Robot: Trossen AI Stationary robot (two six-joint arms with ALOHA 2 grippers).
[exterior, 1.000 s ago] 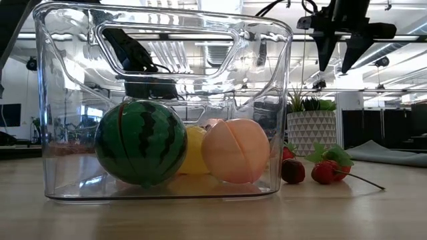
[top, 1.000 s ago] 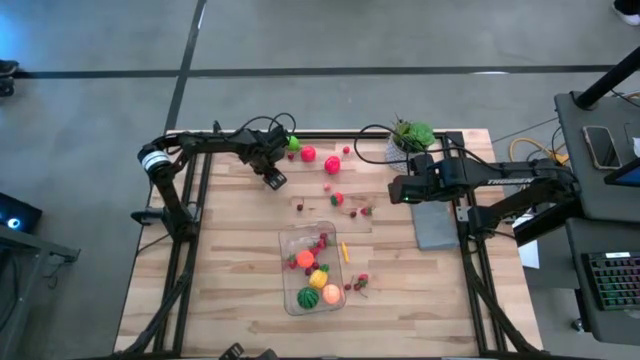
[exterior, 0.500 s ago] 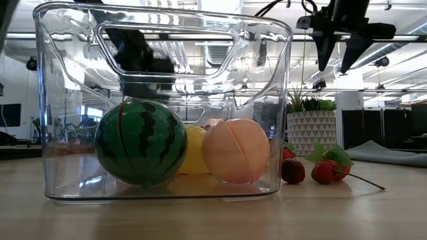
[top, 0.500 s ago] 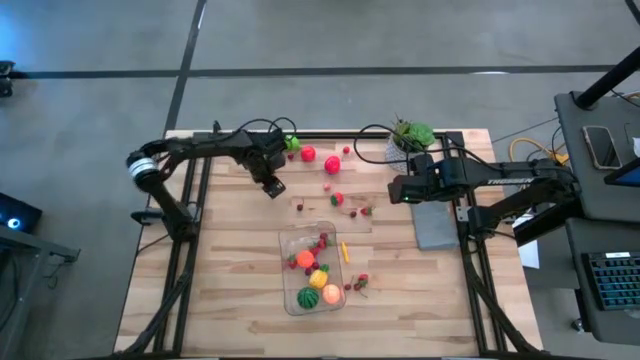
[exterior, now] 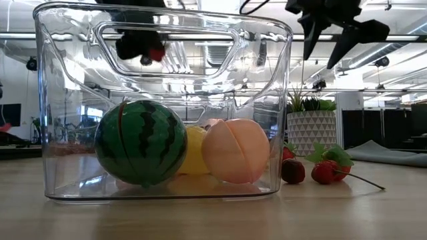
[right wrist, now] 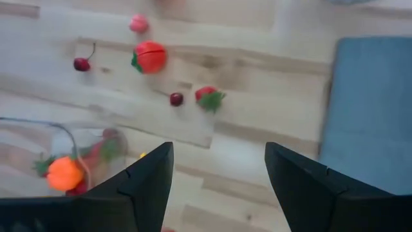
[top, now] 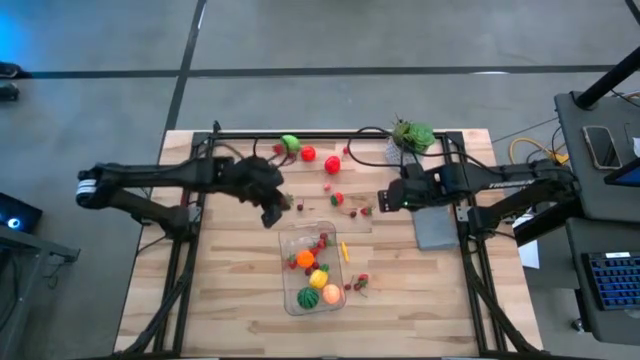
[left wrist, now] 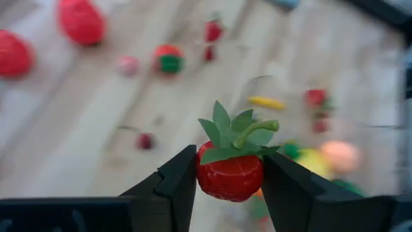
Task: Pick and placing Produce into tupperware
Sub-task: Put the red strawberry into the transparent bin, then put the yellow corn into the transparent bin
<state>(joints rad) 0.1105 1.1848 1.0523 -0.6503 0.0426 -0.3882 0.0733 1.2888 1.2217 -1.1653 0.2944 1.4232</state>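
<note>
The left hand [top: 272,212] has swung from the tabletop's far edge to just beside the clear rectangular plastic tupperware [top: 312,268] — clamped on a small red strawberry with green leaves [left wrist: 230,170], nearly ready to drop — while the right hand [top: 384,199] hovers apart.

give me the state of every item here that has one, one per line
left gripper: shut on a strawberry, above the table near the tupperware's far end
strawberry: held off the table, leaves on top
right gripper: open, empty, over the table by the grey slab
tupperware: upright, no lid, partly filled
watermelon: inside the tupperware
peach: inside the tupperware
grey slab: lying flat
potted plant: upright
</note>
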